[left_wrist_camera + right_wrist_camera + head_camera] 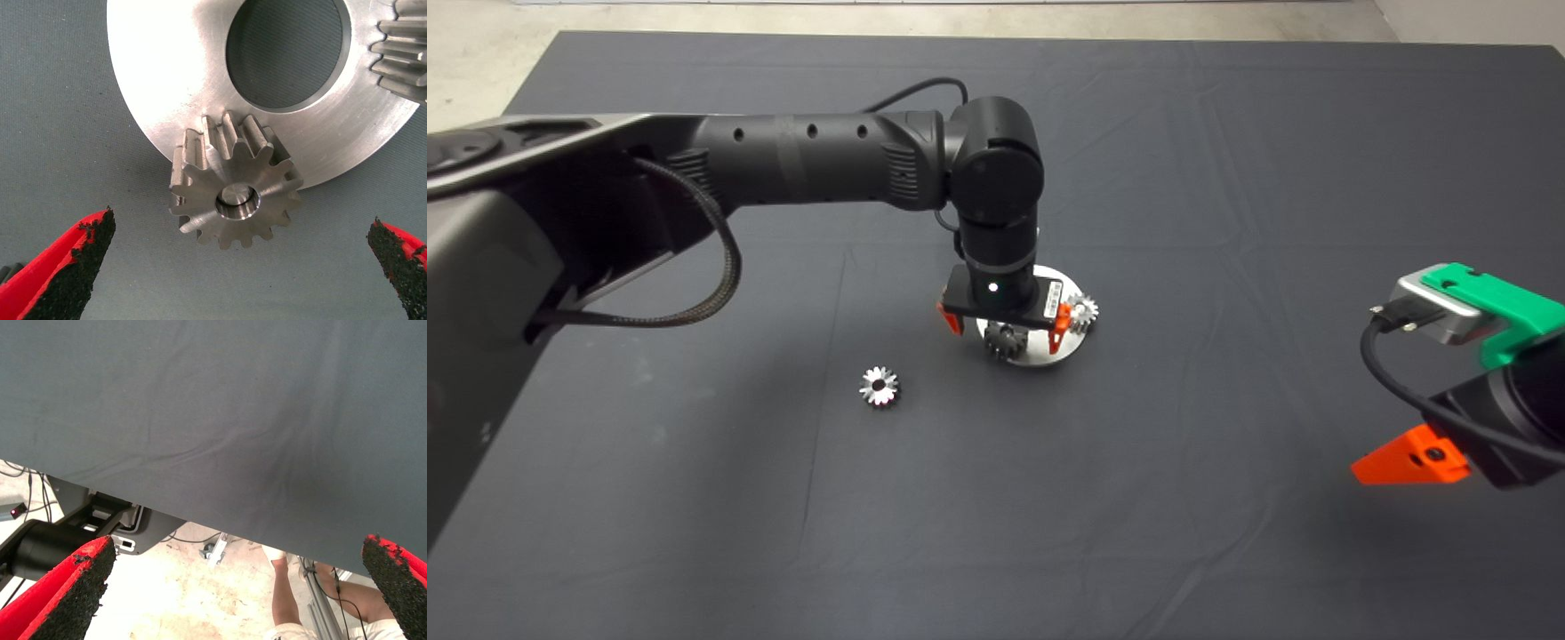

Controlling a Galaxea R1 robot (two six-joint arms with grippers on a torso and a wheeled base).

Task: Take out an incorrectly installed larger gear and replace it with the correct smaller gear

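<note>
Hovering w/ fingers (pixel 73 267) apart, left gripper (pixel 1005 327) straddles gear (pixel 233 193) on plate (pixel 173 73); right gripper (pixel 1414 462) parked, fingers apart.

The dark mat (pixel 1227 178) is lit evenly and softly from above; its creases show as faint pale ridges, and shadows on it are weak. A blurred shadow lies just beside the steel disc (pixel 1069 345), under the left arm (pixel 809 160). Near that disc, the loose gear (pixel 879 386) glints brightly with a small shadow at its edge. In the left wrist view the disc (pixel 173 73) glares almost white on its flat face, while the gear on it (pixel 233 197) is crisp, brushed marks visible. The nearby finger pads (pixel 77 273) are sharp too. Beyond the mat's edge, the pale floor (pixel 187 600) is bright and washed out.
</note>
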